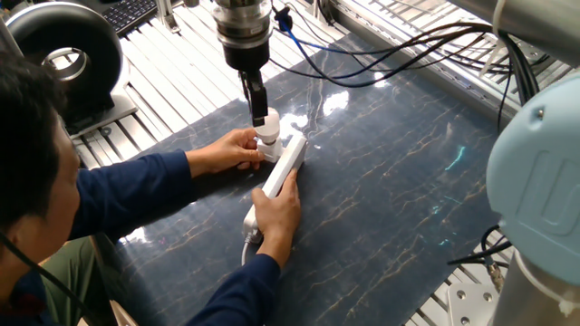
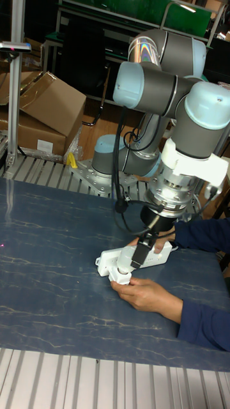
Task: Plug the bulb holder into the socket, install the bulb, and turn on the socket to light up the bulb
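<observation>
- The long white rectangular power strip socket lies on the dark blue marble-pattern table mat, running diagonally, with its white cord end toward the person at the near edge.
- A person in a dark blue long-sleeved top has both hands on it: one hand presses down on the near end of the strip, and the other hand cups the small white plug-in bulb holder at the strip's far end.
- That holder stands upright against the side of the far end of the socket, so it looks plugged in, though the fingers around it hide the joint itself.
- The small white bulb with the frosted rounded top sits straight on top of the holder, upright.
- The black two-finger gripper of the grey-and-pale-blue UR5 arm comes straight down from above, right at the bulb.
- In the fixed view the dark fingers overlap the top of the bulb, and in the tall fixed view they reach down alongside it.
- Honestly can't tell whether the fingers are clamped on the bulb or just sitting around it; both angles are too blocked.
- Black cables loop from the wrist across the far side of the mat.
</observation>
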